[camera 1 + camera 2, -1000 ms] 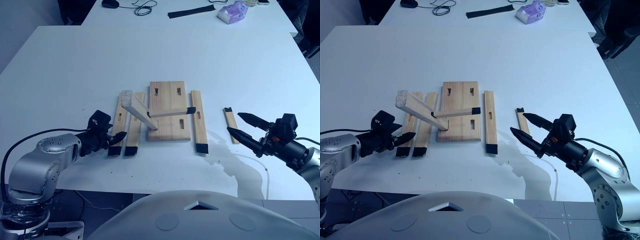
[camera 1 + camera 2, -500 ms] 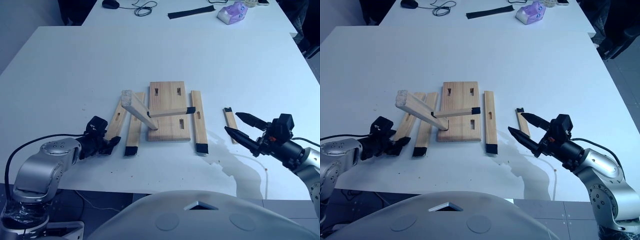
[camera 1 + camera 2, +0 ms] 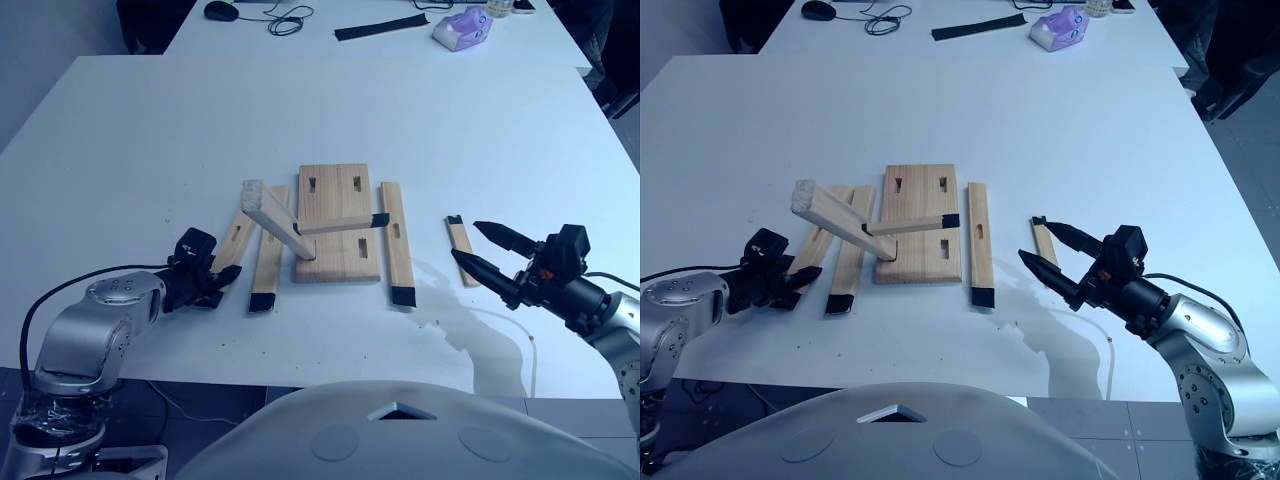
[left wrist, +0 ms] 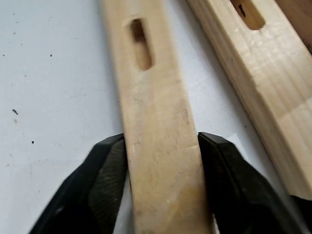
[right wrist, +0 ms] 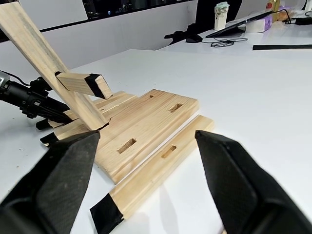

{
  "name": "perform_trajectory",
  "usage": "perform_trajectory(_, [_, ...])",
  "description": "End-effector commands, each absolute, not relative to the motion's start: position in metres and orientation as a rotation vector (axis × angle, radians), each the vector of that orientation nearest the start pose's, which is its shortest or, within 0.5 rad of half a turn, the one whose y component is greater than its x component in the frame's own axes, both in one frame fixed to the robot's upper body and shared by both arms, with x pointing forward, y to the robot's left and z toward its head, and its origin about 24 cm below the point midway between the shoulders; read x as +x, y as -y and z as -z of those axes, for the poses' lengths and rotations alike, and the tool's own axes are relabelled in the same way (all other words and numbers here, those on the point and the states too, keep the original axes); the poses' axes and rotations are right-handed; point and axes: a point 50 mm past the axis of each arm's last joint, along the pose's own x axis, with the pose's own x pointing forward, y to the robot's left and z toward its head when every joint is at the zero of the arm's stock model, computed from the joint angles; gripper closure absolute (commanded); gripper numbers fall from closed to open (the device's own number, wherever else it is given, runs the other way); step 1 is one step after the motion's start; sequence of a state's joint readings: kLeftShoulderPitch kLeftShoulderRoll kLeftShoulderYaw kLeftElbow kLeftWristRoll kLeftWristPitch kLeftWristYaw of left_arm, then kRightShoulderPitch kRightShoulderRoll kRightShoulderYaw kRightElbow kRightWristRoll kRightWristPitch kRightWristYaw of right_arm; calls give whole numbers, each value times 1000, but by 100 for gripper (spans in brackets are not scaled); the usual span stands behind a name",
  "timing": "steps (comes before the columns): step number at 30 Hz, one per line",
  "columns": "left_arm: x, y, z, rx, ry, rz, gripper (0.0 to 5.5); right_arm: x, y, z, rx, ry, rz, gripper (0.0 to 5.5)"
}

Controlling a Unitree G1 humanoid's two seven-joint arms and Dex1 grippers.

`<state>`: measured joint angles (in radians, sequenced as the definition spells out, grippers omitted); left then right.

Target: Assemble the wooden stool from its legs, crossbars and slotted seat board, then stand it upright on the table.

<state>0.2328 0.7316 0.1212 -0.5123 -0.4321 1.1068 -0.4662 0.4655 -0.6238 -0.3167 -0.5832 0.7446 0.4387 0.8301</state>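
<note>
Over on the left, the left claw (image 4: 162, 146) is clamped on the near end of the outermost leg (image 3: 234, 241). One black finger presses each long edge, and the slotted face is up between them. That leg sits at the left end of the row of parts, either on the table (image 3: 150, 130) or barely off it; I can't tell which.

It looks like light, stiff softwood with smooth faces. I'd judge it won't flex, but pinched at its very end it could swing or slide out. A hold nearer the slot would balance better.

Just beside it lies a second leg (image 3: 267, 250), its black-tipped end toward the robot. Next is the seat board (image 3: 335, 195), flat on the table. A tilted leg (image 3: 272, 212) is stuck in its near-left slot, leaning left. A crossbar (image 3: 340, 224) juts from that leg over the board. The joint looks loose to me, and a knock on the board might topple it.

Right of the board lies a third leg (image 3: 396, 235), and apart from that a short crossbar (image 3: 458, 228). The right claw (image 5: 146, 139) is close to the crossbar, spread wide and empty, and seems to touch nothing.
</note>
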Motion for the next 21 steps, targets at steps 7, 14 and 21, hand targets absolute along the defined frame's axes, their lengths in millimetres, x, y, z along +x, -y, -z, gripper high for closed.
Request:
perform_trajectory(7, [175,-260,-36,119,-982,270,346,155,227,-110,93,-220,-829,189])
perform_trajectory(14, [273,-288,-101,224,-548,19,347,162,228,-111,91,-211,-841,189])
perform_trajectory(21, [323,-268,-177,268,-94,40,347,179,236,-116,58,-209,-842,189])
